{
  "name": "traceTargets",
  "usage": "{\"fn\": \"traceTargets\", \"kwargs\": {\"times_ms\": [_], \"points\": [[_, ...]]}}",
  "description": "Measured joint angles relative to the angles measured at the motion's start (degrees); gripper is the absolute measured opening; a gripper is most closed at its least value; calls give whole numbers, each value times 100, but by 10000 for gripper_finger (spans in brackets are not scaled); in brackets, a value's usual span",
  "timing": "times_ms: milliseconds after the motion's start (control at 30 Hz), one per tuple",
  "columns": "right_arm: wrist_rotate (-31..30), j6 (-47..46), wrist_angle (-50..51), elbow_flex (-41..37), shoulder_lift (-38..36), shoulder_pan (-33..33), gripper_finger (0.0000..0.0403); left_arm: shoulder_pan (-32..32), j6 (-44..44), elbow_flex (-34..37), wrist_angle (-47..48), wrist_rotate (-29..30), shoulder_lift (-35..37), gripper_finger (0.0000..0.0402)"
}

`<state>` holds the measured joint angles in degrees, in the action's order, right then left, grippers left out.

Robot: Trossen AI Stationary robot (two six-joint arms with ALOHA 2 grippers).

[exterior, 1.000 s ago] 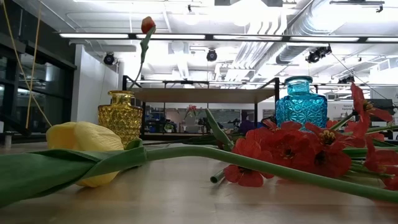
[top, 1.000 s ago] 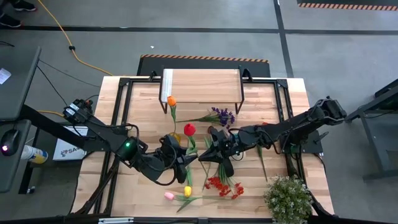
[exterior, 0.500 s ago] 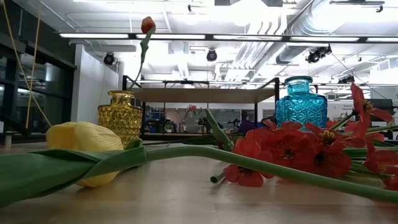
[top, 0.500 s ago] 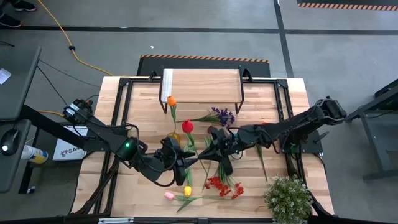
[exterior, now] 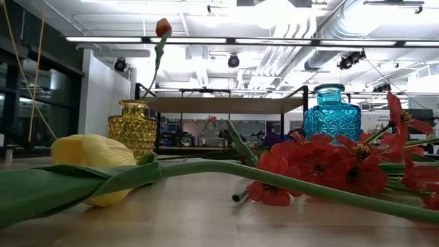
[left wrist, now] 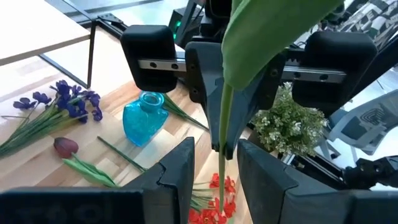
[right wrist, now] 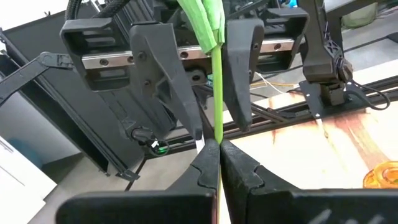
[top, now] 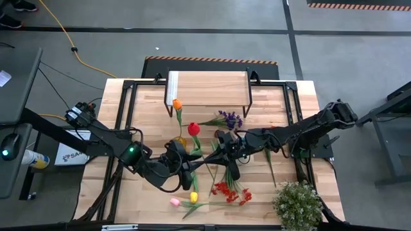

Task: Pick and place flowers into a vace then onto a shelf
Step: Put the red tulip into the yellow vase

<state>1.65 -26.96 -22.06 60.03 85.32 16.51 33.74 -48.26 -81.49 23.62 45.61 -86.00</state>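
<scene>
Handover above yellow vase (top: 182,140): right gripper (top: 215,156) clamped on red tulip (top: 193,129) stem, left gripper (top: 191,164) jaws apart around it. Release only once stem hangs plumb over vase mouth.

Red tulip drifts toward the shelf

In the high view, the red tulip (top: 193,129) head sits slightly nearer the shelf (top: 207,88) and the yellow vase (top: 182,140) than before.

Your shelf (top: 209,86) sits at the table's (top: 282,102) far edge; flowers (top: 225,189) lie before it, potted plant (top: 297,205) near-right corner.
</scene>
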Motion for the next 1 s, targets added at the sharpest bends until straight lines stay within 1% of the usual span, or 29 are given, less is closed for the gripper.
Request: {"fn": "traceTargets", "kwargs": {"times_ms": [400, 733, 1000], "points": [[2, -13, 2, 0, 0, 0, 0, -60, 157, 1, -149, 170, 0, 156], [13, -15, 77, 0, 2, 0, 0, -386, 194, 0, -161, -309, 0, 156], [26, -2, 133, 0, 2, 0, 0, -374, 194, -1, -112, -286, 38, 156]]}}
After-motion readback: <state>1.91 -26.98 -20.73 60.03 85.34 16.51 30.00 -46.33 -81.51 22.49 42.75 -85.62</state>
